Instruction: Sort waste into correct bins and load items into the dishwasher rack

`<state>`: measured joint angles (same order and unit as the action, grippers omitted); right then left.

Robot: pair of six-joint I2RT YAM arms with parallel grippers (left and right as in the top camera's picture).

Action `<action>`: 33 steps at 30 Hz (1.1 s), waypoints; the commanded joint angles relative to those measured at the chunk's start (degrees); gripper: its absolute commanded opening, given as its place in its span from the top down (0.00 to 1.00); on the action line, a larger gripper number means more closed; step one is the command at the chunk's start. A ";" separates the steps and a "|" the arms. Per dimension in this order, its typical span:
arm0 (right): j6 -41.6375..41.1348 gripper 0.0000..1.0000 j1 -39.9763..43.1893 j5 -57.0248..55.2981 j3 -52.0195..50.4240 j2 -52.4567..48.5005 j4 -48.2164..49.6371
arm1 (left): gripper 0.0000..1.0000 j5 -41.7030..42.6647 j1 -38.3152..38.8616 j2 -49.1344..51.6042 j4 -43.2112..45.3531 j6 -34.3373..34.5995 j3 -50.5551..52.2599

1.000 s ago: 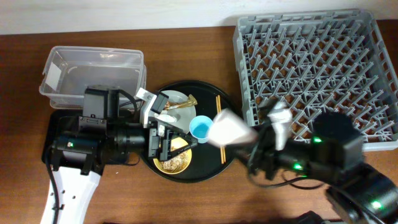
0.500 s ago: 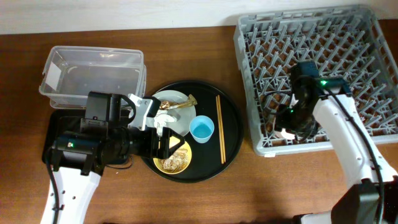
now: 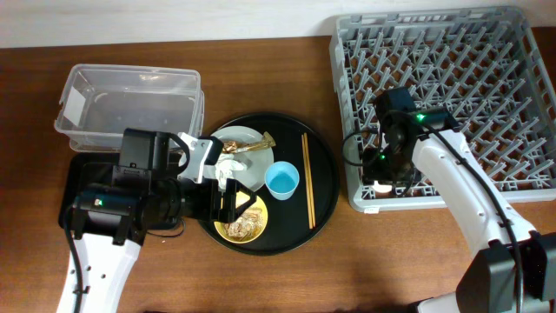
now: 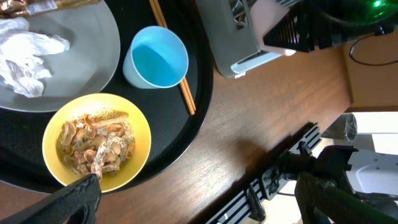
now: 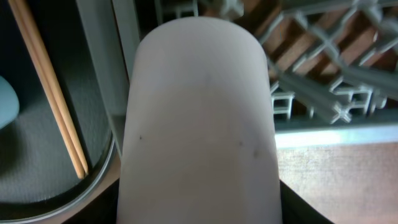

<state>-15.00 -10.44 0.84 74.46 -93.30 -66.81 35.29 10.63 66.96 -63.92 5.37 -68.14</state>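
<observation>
**Pink cup (image 5: 199,118) at the corner of the dishwasher rack**

The right gripper (image 3: 384,169) is clamped on the pink cup. The cup fills the right wrist view and hides the fingers. It sits inside the side wall of the dishwasher rack (image 3: 486,96), at the corner nearest the round black tray (image 3: 321,204). Whether it touches the wall cannot be told.

Containers:
- Round black tray: holds the plate (image 4: 81,68), yellow bowl (image 4: 144,134), blue cup (image 4: 155,59) and chopsticks (image 4: 185,96).
- Plate: carries the crumpled tissue (image 4: 28,53) and the gold wrapper (image 3: 248,146).
- Yellow bowl: contains brownish food scraps (image 4: 96,146).
- Blue cup: upright, just beside the bowl and plate. The chopsticks lie close along its far side.
- Clear tub (image 3: 130,104): stands at the table's back left.
- Black rectangular tray (image 3: 76,178): sits in front of the tub, largely covered by the left arm.

The left gripper (image 4: 199,186) hangs over the yellow bowl with its fingers spread wide, gripping nothing.
</observation>
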 commanded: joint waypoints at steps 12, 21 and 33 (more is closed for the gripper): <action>-6.99 0.23 -7.21 6.03 4.44 25.27 -0.68 | 0.06 -17.16 4.50 1.05 4.63 0.66 1.62; -15.56 0.19 -24.11 -0.92 3.45 31.98 -3.34 | 0.44 -29.55 18.34 29.62 28.87 7.48 2.78; 8.15 0.12 -24.06 20.13 3.43 22.60 6.84 | 1.00 28.37 -6.43 10.32 1.77 -9.81 -5.16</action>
<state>-20.62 -34.24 6.33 77.52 -70.81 -64.53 37.41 11.27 78.67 -57.56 7.75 -72.69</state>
